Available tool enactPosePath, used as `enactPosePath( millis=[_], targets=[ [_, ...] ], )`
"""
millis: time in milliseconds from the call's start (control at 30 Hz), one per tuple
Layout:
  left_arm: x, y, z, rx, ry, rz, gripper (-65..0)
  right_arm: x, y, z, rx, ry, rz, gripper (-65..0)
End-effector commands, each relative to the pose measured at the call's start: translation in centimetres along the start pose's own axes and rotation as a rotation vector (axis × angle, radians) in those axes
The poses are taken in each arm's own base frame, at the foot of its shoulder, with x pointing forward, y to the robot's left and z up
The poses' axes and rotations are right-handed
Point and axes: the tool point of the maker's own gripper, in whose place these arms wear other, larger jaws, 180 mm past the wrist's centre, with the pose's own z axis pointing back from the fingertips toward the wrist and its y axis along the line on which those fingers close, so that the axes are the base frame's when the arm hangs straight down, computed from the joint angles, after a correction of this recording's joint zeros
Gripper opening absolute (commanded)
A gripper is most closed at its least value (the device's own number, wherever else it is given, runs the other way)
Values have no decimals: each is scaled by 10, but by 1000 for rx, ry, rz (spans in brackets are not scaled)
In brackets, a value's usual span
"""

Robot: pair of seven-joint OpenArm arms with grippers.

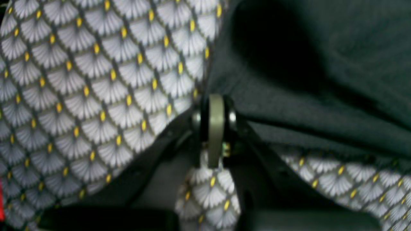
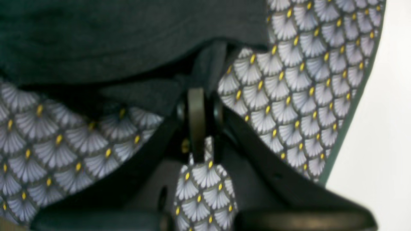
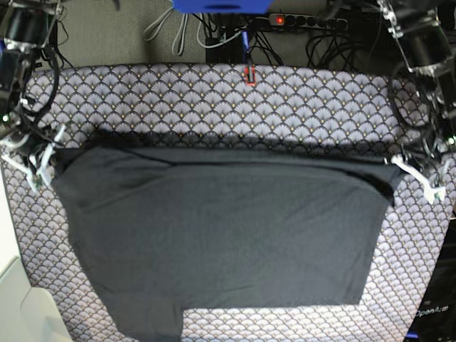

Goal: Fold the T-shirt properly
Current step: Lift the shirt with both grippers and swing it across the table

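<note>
The dark charcoal T-shirt [image 3: 221,235] lies spread wide over the scallop-print tablecloth [image 3: 242,100]. Its far edge is stretched taut between my two grippers. My right gripper [image 3: 43,160] is at the shirt's left corner in the base view and is shut on the fabric [image 2: 128,38], as the right wrist view [image 2: 196,93] shows. My left gripper [image 3: 412,174] is at the right corner and is shut on the fabric [image 1: 321,80], as the left wrist view [image 1: 215,99] shows. A sleeve [image 3: 142,317] hangs toward the front left. The striped mark is not visible.
Cables and a power strip [image 3: 285,19] lie behind the table's far edge. A small red item [image 3: 248,75] sits at the back middle of the cloth. A white surface [image 3: 14,299] borders the table's front left. The table edge [image 2: 350,106] runs close beside my right gripper.
</note>
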Motion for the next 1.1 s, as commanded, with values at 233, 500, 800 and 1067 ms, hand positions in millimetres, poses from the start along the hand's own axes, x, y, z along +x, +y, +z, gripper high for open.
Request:
enactPosePath(
  millis=[233,500,800,1067],
  targets=[
    [-20,25,44,85,-29,-100,-647,-36,-35,47,-151,13,-67,-650],
    [-34,51,84,169,-51,-121,-647,-78,-36,81,-220,73,-112,-650],
    [2,41,91,167,-103,-123,-646,-22,-75,106,-344,3,-31,-650],
    [12,39,90,164,-57,-94,-646,-35,-81,108,-346,122,9,-650]
  ],
)
